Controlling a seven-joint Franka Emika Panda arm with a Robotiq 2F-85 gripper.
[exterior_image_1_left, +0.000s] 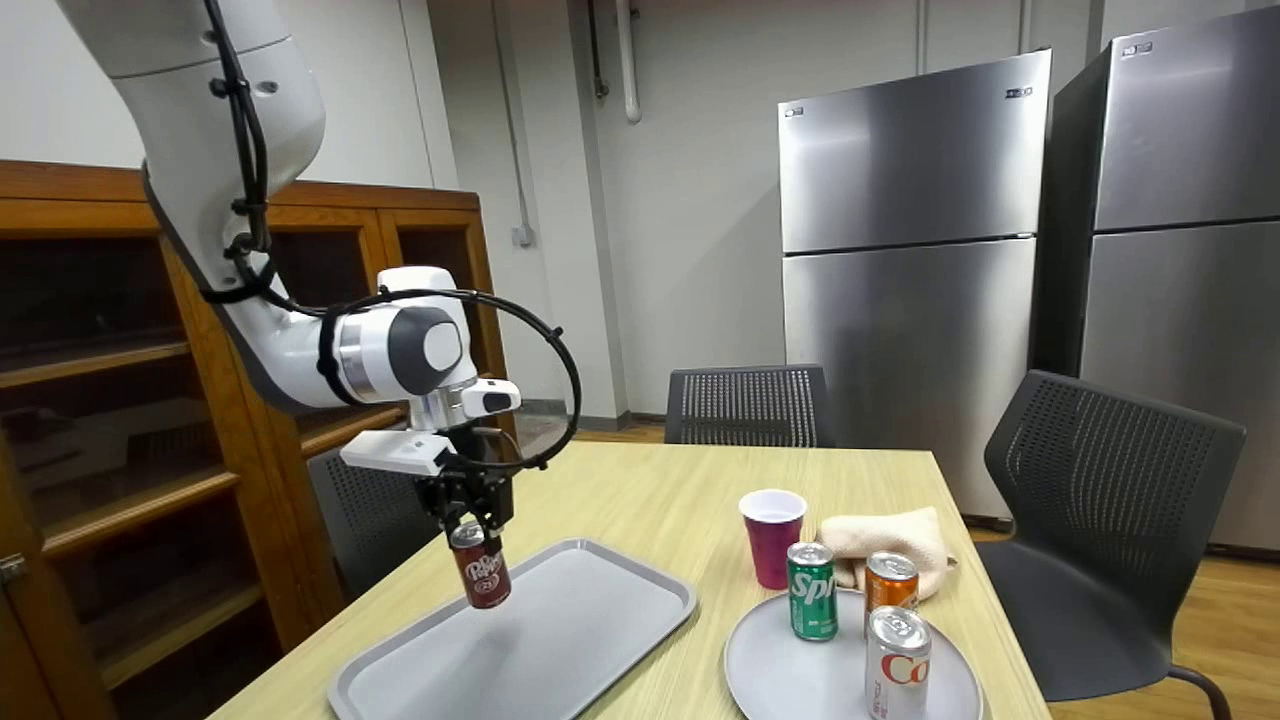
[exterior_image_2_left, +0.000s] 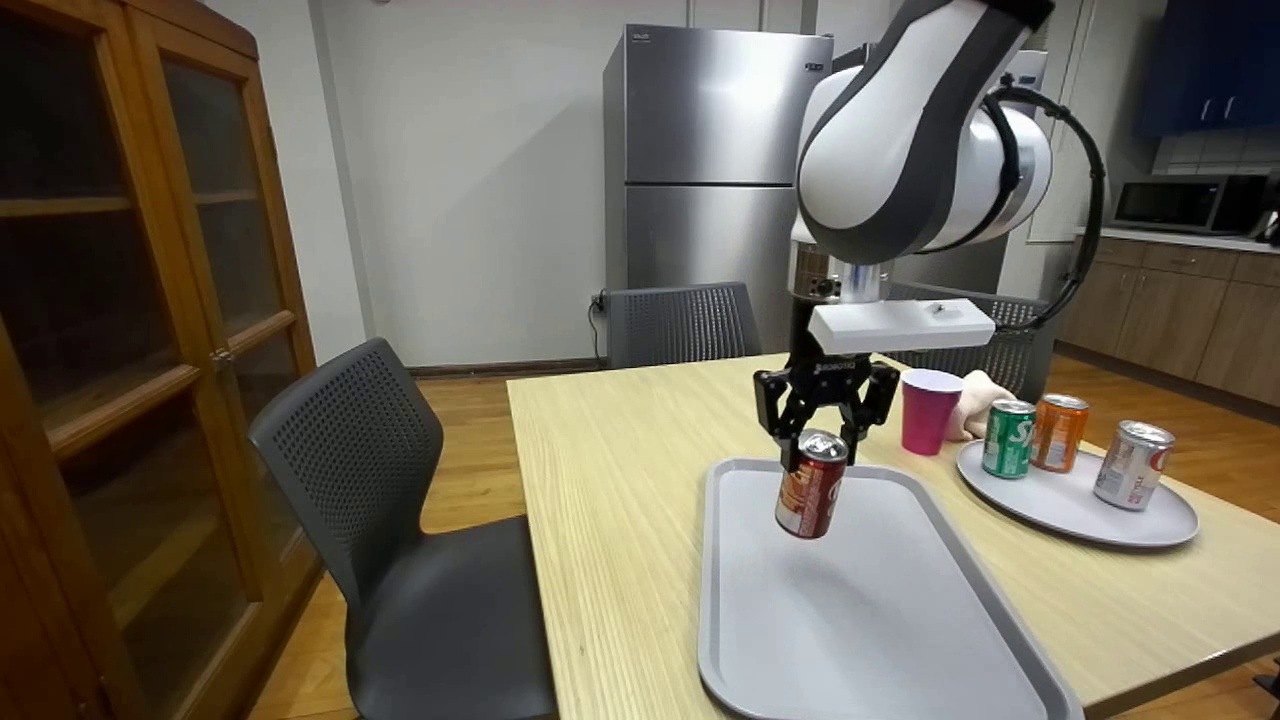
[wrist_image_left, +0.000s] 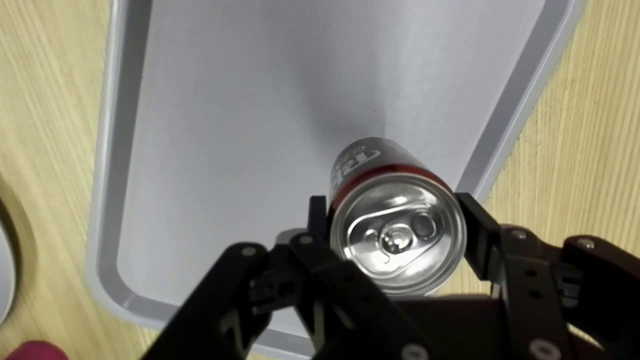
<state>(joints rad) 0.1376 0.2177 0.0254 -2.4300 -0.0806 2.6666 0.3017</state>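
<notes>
Nearest to the wrist camera is a dark red, cylindrical metal can (wrist_image_left: 397, 235) with a silver lid, its rim round and shiny, its pull tab lying flat. In an exterior view, its maroon side carries white lettering that reads "Pepper", with "23" beneath, and the can leans slightly off upright. The black two-fingered gripper (exterior_image_2_left: 822, 450) clasps it near the top, one finger against either side, the jaws parted only by its width. The can hangs over a grey rectangular tray (exterior_image_2_left: 870, 620) with rounded corners and a raised rim, which lies on a pale wood-grained table (exterior_image_2_left: 620, 520).

Beside the tray, a round grey plate (exterior_image_1_left: 765, 660) bears three upright cans: a silver can with red lettering (exterior_image_1_left: 898, 672), a green can with white lettering (exterior_image_1_left: 812, 595) and an orange can with a silver lid (exterior_image_1_left: 890, 582). Near the plate stand a magenta cup with a white interior (exterior_image_1_left: 775, 550) and, next to it, a crumpled cream cloth (exterior_image_1_left: 905, 532). Past the table is a dark grey chair with a perforated back (exterior_image_1_left: 745, 405); farther off rises a stainless-steel refrigerator (exterior_image_1_left: 910, 340).
</notes>
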